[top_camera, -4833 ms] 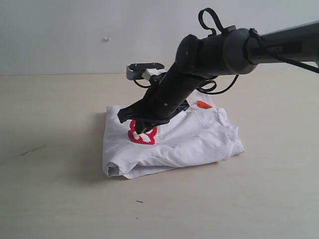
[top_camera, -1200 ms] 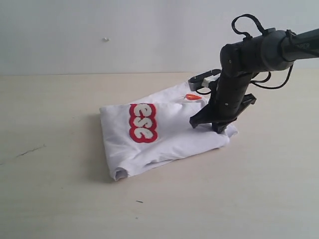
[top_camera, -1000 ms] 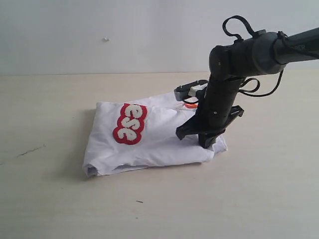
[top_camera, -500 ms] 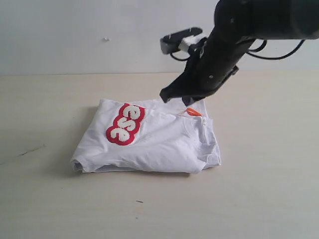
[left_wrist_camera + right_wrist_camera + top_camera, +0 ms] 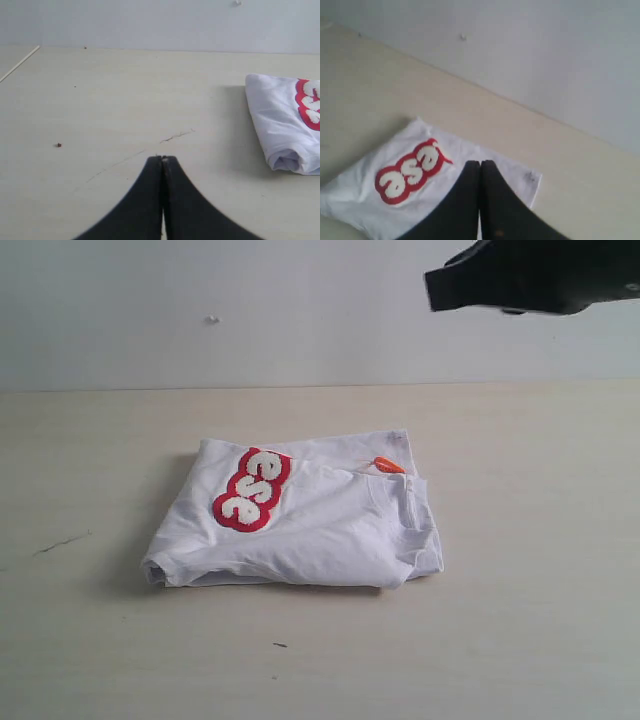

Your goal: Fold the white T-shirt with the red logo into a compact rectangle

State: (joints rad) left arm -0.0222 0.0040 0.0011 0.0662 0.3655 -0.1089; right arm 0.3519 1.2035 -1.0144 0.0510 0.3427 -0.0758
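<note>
The T-shirt (image 5: 330,535) lies on the table (image 5: 100,640), logo (image 5: 252,490) towards its left.

A pale table with one folded shirt on it

We see a light, smooth table (image 5: 100,640). The white T-shirt (image 5: 320,535) lies flat on it near the middle, folded into a lumpy block, with the red logo (image 5: 253,490) facing up. Left of the shirt we see a thin dark scratch (image 5: 60,542) on the bare top. In front of the shirt sits a tiny dark speck (image 5: 280,645). Farther off to the side we spot one small reddish crumb (image 5: 59,145).
</note>
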